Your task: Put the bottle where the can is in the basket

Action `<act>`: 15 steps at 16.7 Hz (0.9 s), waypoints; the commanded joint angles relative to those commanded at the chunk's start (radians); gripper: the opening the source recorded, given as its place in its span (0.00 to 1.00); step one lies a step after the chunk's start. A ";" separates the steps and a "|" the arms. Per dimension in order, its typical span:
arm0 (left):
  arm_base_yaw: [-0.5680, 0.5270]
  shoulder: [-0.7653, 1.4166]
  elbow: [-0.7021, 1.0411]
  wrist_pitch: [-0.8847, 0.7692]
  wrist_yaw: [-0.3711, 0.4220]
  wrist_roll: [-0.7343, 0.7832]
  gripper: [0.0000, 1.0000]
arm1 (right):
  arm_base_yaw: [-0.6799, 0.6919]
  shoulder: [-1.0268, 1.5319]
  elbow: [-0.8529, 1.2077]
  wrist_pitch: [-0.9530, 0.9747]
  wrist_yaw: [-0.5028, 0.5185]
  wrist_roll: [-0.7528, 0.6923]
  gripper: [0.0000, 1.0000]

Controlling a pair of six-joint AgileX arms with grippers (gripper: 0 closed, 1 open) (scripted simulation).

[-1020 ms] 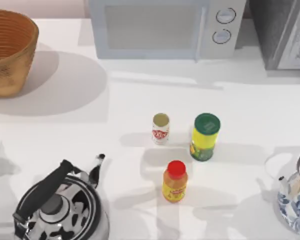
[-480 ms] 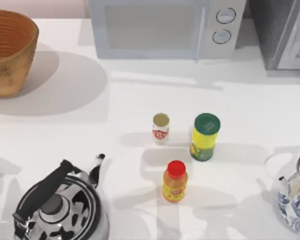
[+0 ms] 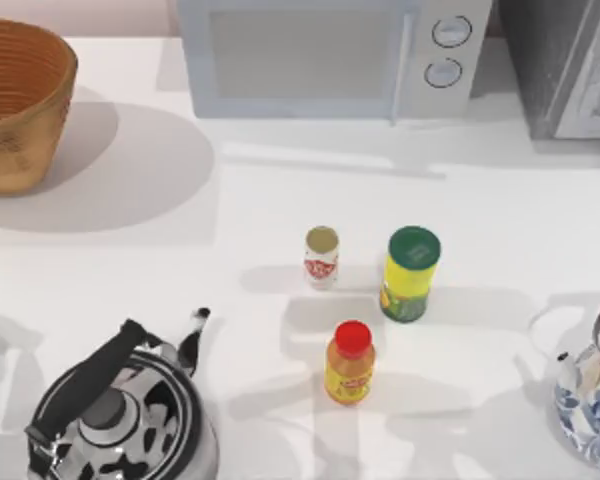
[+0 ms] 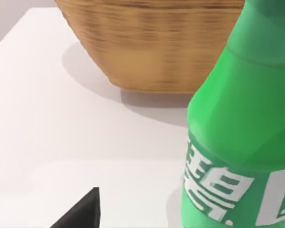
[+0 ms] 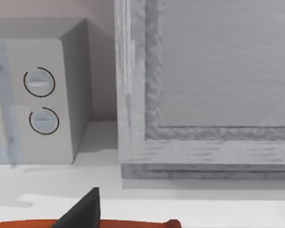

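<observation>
Beside left fingers (image 4: pixel 80 211): green bottle (image 4: pixel 242 123), near basket (image 4: pixel 152 42).

Of my own body, little is to be seen. On my left arm, one finger (image 4: pixel 82 213) comes into the wrist camera's sight, very near the lens: a matte black piece with a plain, unmarked surface. Its outline is a wedge, one edge straight and the other sloping away from it, the two meeting in a sharp corner. The face is flat and evenly dark, with no shine on it.

On my right arm the matching finger (image 5: pixel 81 210) has the same wedge outline and the same sharp corner. It is black too, though its sloping face reads a shade lighter, a dark charcoal grey, while the straight edge is the darkest part.
</observation>
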 joint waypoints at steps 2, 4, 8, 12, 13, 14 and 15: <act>-0.050 0.031 0.053 -0.013 -0.049 -0.016 1.00 | 0.000 0.000 0.000 0.000 0.000 0.000 1.00; -0.106 0.064 0.111 -0.028 -0.102 -0.032 1.00 | 0.000 0.000 0.000 0.000 0.000 0.000 1.00; -0.153 0.092 0.159 -0.041 -0.148 -0.045 1.00 | 0.000 0.000 0.000 0.000 0.000 0.000 1.00; -0.153 0.092 0.159 -0.041 -0.148 -0.045 0.85 | 0.000 0.000 0.000 0.000 0.000 0.000 1.00; -0.153 0.092 0.159 -0.041 -0.148 -0.045 0.77 | 0.000 0.000 0.000 0.000 0.000 0.000 1.00; -0.153 0.092 0.159 -0.041 -0.148 -0.045 0.70 | 0.000 0.000 0.000 0.000 0.000 0.000 1.00; -0.153 0.092 0.159 -0.041 -0.148 -0.045 0.62 | 0.000 0.000 0.000 0.000 0.000 0.000 1.00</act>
